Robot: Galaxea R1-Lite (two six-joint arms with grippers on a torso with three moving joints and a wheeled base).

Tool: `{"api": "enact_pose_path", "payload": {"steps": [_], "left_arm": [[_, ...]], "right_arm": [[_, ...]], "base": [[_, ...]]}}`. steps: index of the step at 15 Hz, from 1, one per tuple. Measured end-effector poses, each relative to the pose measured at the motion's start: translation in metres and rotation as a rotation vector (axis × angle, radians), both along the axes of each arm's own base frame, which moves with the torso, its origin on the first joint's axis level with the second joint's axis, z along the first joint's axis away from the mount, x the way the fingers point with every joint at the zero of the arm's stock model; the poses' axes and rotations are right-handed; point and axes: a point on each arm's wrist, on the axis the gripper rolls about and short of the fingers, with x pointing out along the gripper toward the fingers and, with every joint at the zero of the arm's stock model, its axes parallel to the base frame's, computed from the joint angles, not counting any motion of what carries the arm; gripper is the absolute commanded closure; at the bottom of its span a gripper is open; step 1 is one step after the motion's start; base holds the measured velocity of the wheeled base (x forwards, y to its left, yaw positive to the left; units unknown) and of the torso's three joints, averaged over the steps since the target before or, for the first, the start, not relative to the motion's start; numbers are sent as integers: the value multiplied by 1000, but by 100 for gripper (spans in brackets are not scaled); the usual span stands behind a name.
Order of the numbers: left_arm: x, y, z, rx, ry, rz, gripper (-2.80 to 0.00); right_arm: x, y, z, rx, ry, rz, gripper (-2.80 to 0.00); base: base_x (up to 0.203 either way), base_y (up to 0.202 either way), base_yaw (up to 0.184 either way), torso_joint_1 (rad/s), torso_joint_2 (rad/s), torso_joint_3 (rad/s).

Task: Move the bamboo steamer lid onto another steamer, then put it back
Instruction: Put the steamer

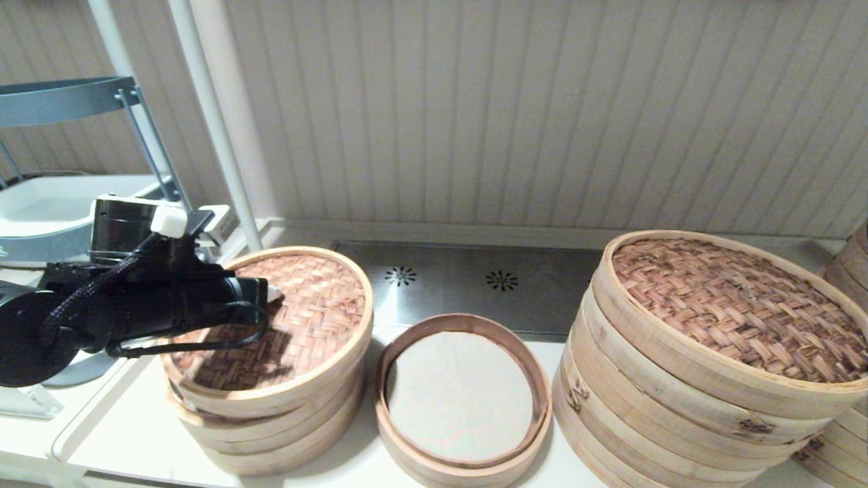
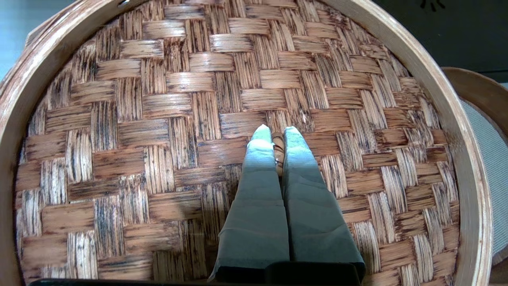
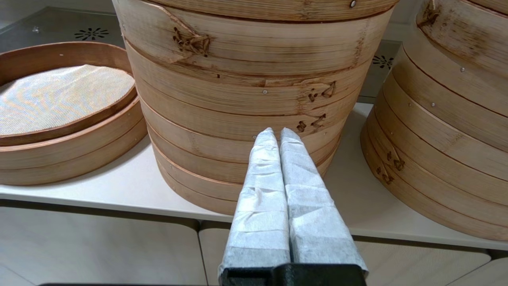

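Left wrist view: we are pinching the lid's (image 2: 166, 131) loop with our left gripper (image 2: 277, 135), setting it back on its steamer; right gripper (image 3: 276, 134) clenched, empty.

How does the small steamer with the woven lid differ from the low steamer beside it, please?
The lidded steamer is taller, with several pale tiers; the low steamer has fewer and a darker brown rim. The lidded steamer is covered by its woven lid, whose centre loop the left gripper pinches, while the low steamer is open, showing a grey-white liner. Both are round bamboo, side by side on the white counter.
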Motion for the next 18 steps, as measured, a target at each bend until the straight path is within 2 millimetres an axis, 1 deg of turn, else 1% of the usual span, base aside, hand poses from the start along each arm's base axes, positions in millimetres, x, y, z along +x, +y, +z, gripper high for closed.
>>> {"api": "enact_pose_path", "payload": {"steps": [4,10,18], "left_arm": [[1,10,-4,-10,14,6,0],[3,12,-8,-10,27,12,0],[5,22,-9,-28,34,19,0]], "right_arm": [[0,0,0,0,0,0,0],[0,0,0,0,0,0,0],[0,0,0,0,0,0,0]], "base": [[0,0,0,0,0,0],[0,0,0,0,0,0],[0,0,0,0,0,0]]}}
